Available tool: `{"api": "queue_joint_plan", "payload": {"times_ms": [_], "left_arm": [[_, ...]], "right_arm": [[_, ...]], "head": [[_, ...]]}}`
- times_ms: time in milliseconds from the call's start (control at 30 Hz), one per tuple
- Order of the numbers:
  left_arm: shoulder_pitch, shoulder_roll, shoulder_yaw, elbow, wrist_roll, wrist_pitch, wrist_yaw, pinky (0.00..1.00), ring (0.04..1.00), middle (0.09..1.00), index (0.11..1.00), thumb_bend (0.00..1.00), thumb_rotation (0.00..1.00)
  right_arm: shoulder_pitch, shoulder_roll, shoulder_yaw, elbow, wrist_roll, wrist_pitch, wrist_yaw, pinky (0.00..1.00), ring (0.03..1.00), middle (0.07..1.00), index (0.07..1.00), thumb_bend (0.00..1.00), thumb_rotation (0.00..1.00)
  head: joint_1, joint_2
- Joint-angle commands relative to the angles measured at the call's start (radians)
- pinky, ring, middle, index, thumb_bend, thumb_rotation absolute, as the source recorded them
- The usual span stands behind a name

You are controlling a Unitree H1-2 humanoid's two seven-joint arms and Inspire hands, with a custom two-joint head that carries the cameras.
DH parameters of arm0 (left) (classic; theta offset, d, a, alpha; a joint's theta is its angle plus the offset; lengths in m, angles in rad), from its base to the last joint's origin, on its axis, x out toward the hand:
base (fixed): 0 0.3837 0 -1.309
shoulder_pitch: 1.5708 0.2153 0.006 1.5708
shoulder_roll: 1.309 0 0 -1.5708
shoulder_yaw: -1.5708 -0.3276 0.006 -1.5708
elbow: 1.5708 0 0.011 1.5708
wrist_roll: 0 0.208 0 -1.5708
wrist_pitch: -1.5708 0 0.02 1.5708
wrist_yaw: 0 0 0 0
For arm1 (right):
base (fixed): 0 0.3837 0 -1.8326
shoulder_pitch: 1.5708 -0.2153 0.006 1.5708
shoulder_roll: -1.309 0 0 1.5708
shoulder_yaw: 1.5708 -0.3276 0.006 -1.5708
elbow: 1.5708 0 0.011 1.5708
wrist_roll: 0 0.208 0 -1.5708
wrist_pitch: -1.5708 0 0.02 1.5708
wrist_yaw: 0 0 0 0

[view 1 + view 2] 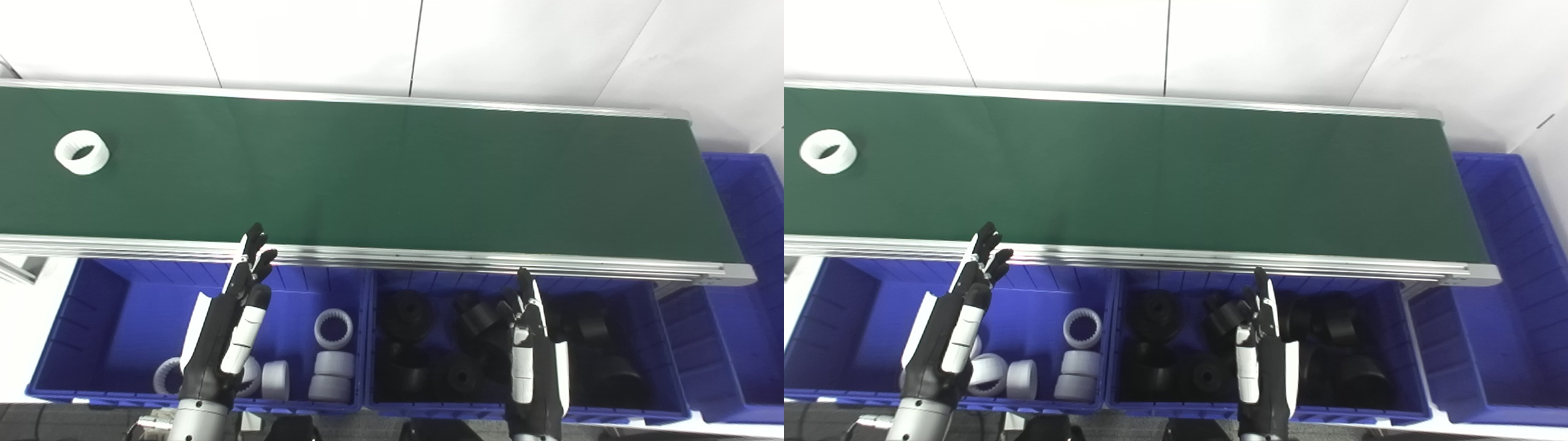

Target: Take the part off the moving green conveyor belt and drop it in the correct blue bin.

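Left eye view, with the right eye view beside it: a white toothed plastic ring (pixel 81 152) is lying on the dark green conveyor belt (pixel 392 177) at the upper left of the frame, well apart from both hands. Along the lower edge, the left blue plastic bin (pixel 98 306) is holding white rings (pixel 334 328), and the middle blue plastic bin (pixel 661 343) is holding black cylindrical parts (pixel 409 314); a third blue bin (pixel 750 202) is standing at the far right, past the belt's end.

The left hand (pixel 236 318) is hovering over the white-ring bin, fingers extended and a little apart, holding nothing, its fingertips (pixel 256 236) reaching the belt's near aluminium rail (pixel 429 257). The right hand (pixel 533 349) is waiting above the black-part bin, fingers straight and close together, likewise empty.

Likely hazards — judged from this layout alone: the ring is travelling on a moving surface, so a grasp timed late or early could close on bare belt; a fingertip pushing the ring's edge could roll or tip it away; a loose hold could drop it short of the left bin — or into the wrong one.
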Motion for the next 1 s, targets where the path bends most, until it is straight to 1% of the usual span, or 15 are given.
{"api": "queue_joint_plan", "payload": {"times_ms": [0, 233, 467, 567, 700, 833, 900, 933, 967], "left_arm": [[0.004, -0.006, -0.005, -0.024, -0.006, -0.015, 0.008, 0.95, 0.952, 1.0, 1.0, 0.54, 0.99], [0.004, -0.009, -0.005, -0.016, 0.001, -0.02, 0.007, 0.93, 0.94, 1.0, 1.0, 0.52, 0.99], [0.006, -0.01, -0.007, -0.021, -0.001, -0.004, 0.005, 0.94, 0.945, 1.0, 1.0, 0.54, 0.97], [0.008, -0.013, -0.007, -0.023, 0.008, -0.002, 0.009, 0.92, 0.938, 1.0, 1.0, 0.57, 0.97], [0.007, -0.013, -0.007, -0.018, 0.017, -0.019, 0.011, 0.92, 0.933, 0.998, 1.0, 0.56, 0.98], [0.006, -0.015, -0.007, -0.019, 0.006, -0.013, 0.007, 0.93, 0.933, 0.993, 1.0, 0.56, 0.97], [0.006, -0.016, -0.007, -0.012, 0.015, -0.02, 0.01, 0.92, 0.928, 0.989, 1.0, 0.56, 0.97], [0.006, -0.018, -0.009, -0.006, 0.018, -0.025, 0.012, 0.92, 0.925, 0.985, 1.0, 0.56, 0.97], [0.007, -0.02, -0.01, -0.001, 0.02, -0.028, 0.013, 0.92, 0.925, 0.981, 1.0, 0.57, 0.97]], "right_arm": [[0.009, 0.016, 0.014, -0.024, 0.001, -0.027, 0.013, 0.9, 0.939, 0.981, 0.962, 0.73, 1.0], [0.01, 0.007, 0.015, -0.024, 0.013, -0.025, 0.021, 0.89, 0.936, 0.983, 0.965, 0.74, 1.0], [0.01, 0.005, 0.008, -0.025, 0.013, -0.024, 0.029, 0.89, 0.931, 0.986, 0.964, 0.74, 1.0], [0.01, 0.008, 0.006, -0.023, 0.013, -0.026, 0.029, 0.88, 0.93, 0.983, 0.967, 0.73, 1.0], [0.01, 0.006, 0.006, -0.023, 0.017, -0.025, 0.032, 0.89, 0.93, 0.983, 0.966, 0.73, 1.0], [0.009, 0.002, 0.006, -0.021, 0.022, -0.025, 0.039, 0.89, 0.935, 0.99, 0.968, 0.74, 1.0], [0.009, 0.003, 0.003, -0.016, 0.023, -0.031, 0.038, 0.89, 0.934, 0.99, 0.969, 0.75, 1.0], [0.008, 0.003, 0.001, -0.01, 0.025, -0.039, 0.038, 0.88, 0.933, 0.989, 0.972, 0.74, 1.0], [0.008, 0.002, 0.0, -0.006, 0.028, -0.045, 0.039, 0.88, 0.932, 0.989, 0.975, 0.74, 1.0]], "head": [[0.001, 0.0], [0.01, -0.008], [0.013, -0.01], [0.013, -0.01], [0.012, -0.01], [0.012, -0.01], [0.017, -0.017], [0.036, -0.035], [0.04, -0.038]]}}
